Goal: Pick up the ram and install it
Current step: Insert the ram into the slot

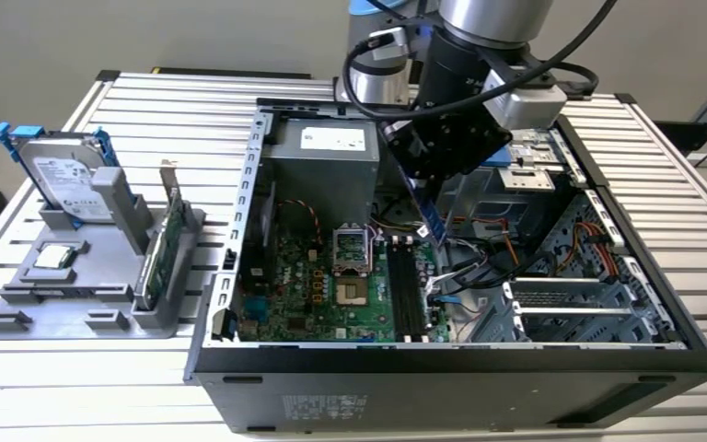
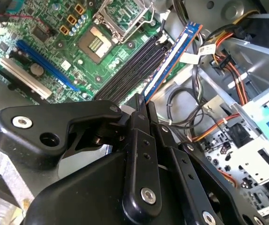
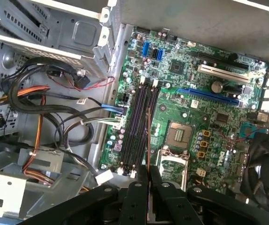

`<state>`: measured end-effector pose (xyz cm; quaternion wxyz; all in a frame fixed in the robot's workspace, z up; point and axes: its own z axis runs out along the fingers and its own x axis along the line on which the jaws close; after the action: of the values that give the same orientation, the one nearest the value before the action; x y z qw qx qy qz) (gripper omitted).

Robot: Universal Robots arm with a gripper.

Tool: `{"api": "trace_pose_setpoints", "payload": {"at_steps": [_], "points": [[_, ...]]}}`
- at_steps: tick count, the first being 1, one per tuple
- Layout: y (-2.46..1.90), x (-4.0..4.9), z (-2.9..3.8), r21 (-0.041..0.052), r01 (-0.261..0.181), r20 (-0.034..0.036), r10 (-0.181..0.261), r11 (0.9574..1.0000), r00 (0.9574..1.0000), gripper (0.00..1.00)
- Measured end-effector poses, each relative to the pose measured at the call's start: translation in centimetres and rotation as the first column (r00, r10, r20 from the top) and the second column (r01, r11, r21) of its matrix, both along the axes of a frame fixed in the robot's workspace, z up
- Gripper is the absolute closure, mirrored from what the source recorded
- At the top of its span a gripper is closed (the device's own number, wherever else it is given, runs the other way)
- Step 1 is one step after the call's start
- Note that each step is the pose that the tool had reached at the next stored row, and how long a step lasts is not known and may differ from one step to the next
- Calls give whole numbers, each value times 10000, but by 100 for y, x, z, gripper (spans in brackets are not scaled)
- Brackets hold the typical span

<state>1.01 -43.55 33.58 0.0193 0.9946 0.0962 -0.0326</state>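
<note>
Hand [image 2: 141, 105]: one, pinched on the ram [image 2: 172, 58].
Ram: one blue stick, held above the motherboard [image 3: 181, 93], over its black slots [image 3: 139, 117].
Case [image 1: 452, 368]: one, lying open on the tabletop [image 1: 673, 184].

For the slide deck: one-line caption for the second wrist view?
Tool shut on the blue ram, holding it above the motherboard's black memory slots.

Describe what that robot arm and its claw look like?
The arm is a silver-grey tube ending in a black wrist block, with thick black cables looping around it and a small grey box mounted alongside. The claw is matte black: chunky rounded linkages with silver screws, tapering into two slim flat fingers.
</note>
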Motion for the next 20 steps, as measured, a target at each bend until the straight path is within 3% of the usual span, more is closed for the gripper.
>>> {"api": "trace_pose_setpoints", "payload": {"at_steps": [8,20], "points": [[0,0,-74,-23,908,37,-908,9959,9959,100],[0,5,-152,-123,1923,53,-1923,9813,9813,100]]}}
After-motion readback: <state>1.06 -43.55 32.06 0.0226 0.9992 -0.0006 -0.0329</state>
